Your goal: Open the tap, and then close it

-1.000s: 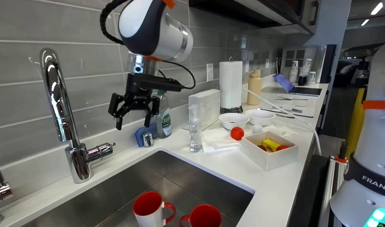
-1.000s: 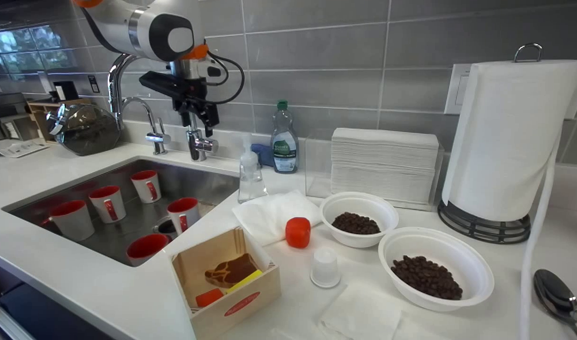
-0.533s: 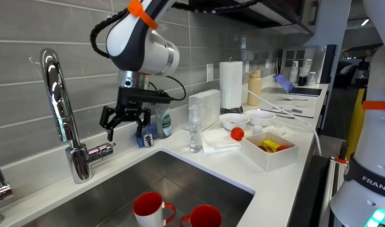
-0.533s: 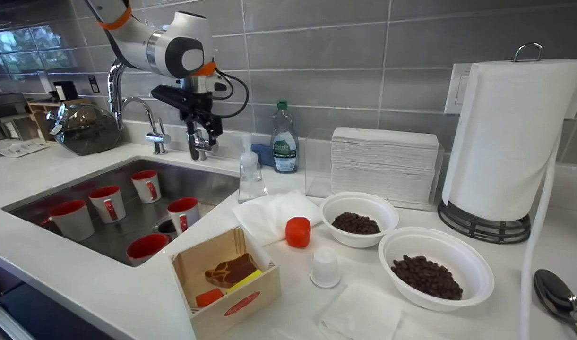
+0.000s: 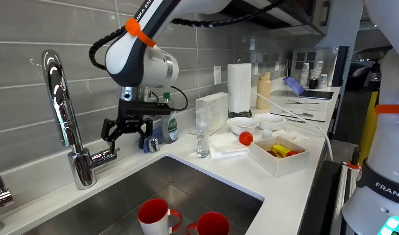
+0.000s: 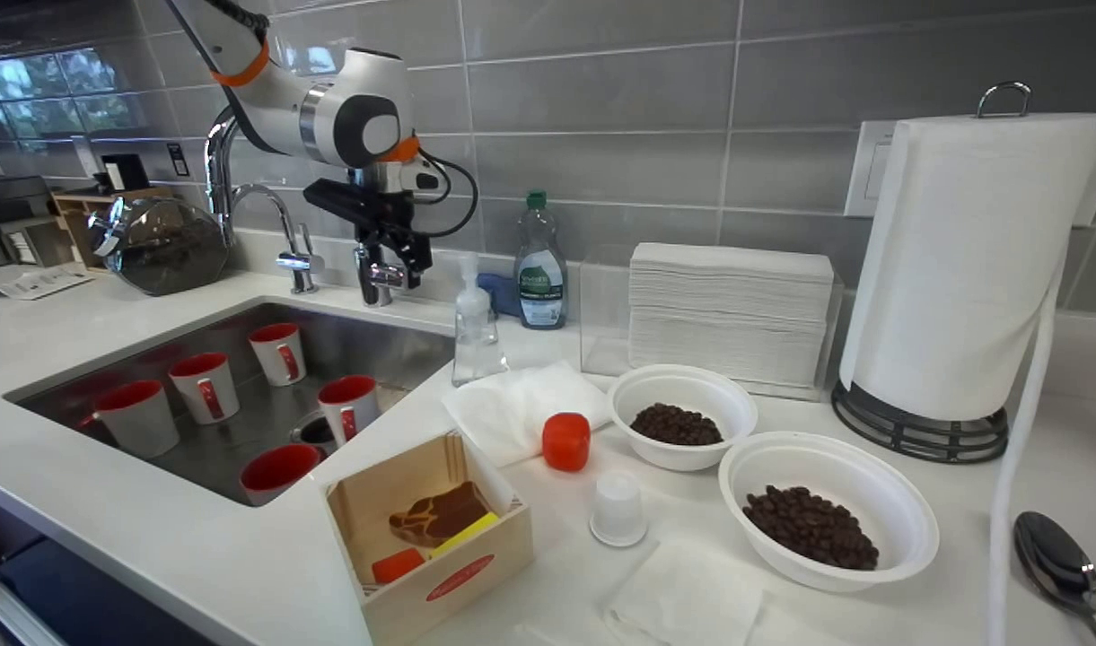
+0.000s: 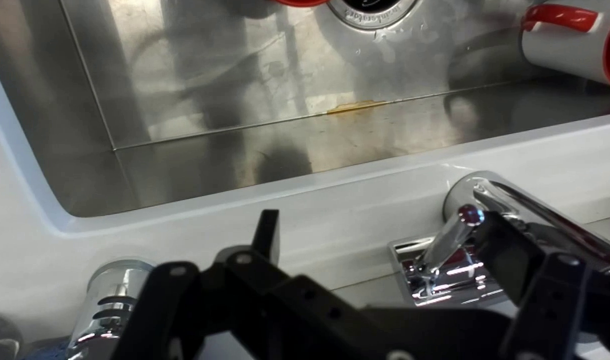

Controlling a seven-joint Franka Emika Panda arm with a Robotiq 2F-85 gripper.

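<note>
The tap is a tall chrome faucet with an arched spout, standing behind the sink. Its spout shows in an exterior view, with the arch partly hidden by my arm. Its short side lever points toward my gripper. In the wrist view, a thin chrome pin rises from the end of the side cylinder. My gripper is open, with nothing between its fingers. One finger is right beside the pin and overlaps its tip in view; I cannot tell whether they touch. The other finger is well apart.
The steel sink holds several red-and-white mugs. A short chrome fixture stands farther along. A chrome cap, dish soap bottle and clear dispenser stand near the gripper. The tiled wall rises close behind.
My gripper has moved down and toward the tap. Its near finger has come from above to the level of the side lever. The fingers have stayed open. The tap looks unchanged.
</note>
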